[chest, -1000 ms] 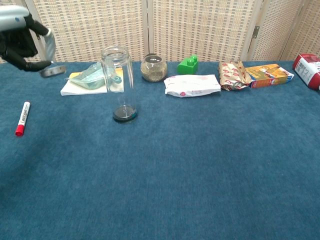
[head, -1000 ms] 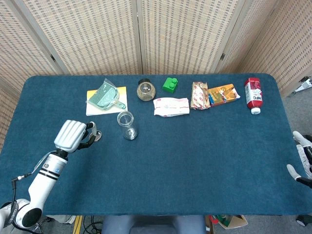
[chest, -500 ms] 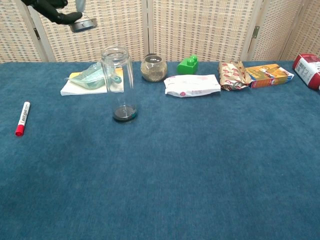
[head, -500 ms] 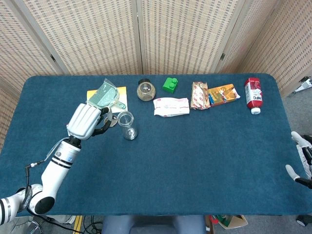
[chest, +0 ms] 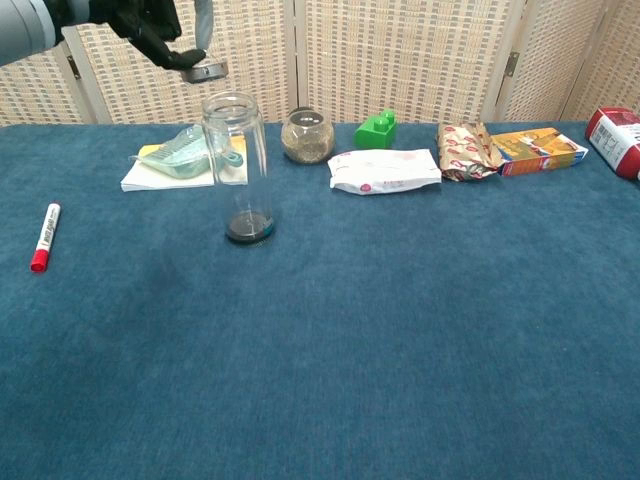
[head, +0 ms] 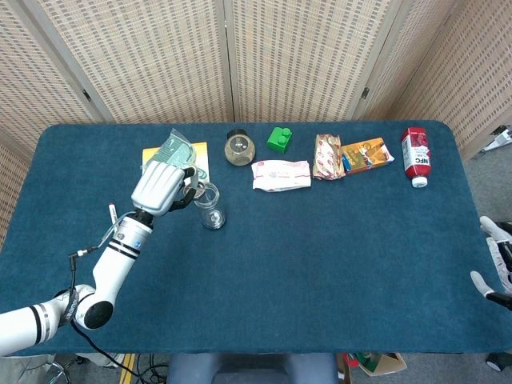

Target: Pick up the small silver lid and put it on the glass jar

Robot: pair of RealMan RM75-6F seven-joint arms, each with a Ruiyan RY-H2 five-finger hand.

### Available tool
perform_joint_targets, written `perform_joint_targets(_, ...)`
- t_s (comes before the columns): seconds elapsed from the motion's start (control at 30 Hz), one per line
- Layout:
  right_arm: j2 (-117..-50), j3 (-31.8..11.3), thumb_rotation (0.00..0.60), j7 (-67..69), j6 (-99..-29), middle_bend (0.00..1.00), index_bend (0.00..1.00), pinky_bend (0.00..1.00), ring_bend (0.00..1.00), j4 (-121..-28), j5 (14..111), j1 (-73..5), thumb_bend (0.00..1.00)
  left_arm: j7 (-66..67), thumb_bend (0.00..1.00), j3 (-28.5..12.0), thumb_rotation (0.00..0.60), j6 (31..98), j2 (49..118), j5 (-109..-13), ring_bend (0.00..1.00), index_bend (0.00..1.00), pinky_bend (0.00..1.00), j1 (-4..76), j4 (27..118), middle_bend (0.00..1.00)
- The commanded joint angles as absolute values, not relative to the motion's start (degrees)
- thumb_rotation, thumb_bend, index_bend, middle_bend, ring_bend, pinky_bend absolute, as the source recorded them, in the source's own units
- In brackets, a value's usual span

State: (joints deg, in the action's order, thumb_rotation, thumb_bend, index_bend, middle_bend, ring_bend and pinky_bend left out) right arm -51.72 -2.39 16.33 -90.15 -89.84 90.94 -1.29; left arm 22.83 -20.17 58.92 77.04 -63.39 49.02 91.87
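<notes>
The left hand [chest: 150, 25] pinches the lid [chest: 205, 71] in the air, just above and left of the jar [chest: 237, 165] mouth. The jar stands upright toward the surface's [head: 320, 264] far left. The right hand [head: 498, 268] hangs off the right edge; I cannot tell its fingers' state.

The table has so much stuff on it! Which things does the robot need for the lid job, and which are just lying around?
Needed:
small silver lid, held by the left hand
glass jar, open

Just lying around:
red marker
green dustpan
round jar
green block
white packet
snack packs
red bottle
</notes>
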Motion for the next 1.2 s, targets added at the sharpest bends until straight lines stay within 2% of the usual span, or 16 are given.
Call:
perform_joint_targets(0.03, -51.8, -2.4, 0.600, 16.4, -90.1, 0.19, 0.02, 0.23, 0.08, -89.8, 90.9, -1.3, 0.30, 23.6, 0.51, -19.8, 0.600, 58.3, 78.3, -62.3, 0.98, 0.62, 1.00, 50.2, 90.1, 1.00)
perform_joint_targets(1.2, -52.2, -2.3, 0.600, 17.7, -90.6, 0.19, 0.02, 0.23, 0.08, -88.2, 90.3, -0.6, 0.30, 25.1, 0.50, -17.6, 0.600, 58.9, 80.7, -60.2, 0.98, 0.60, 1.00, 53.0, 87.8, 1.00)
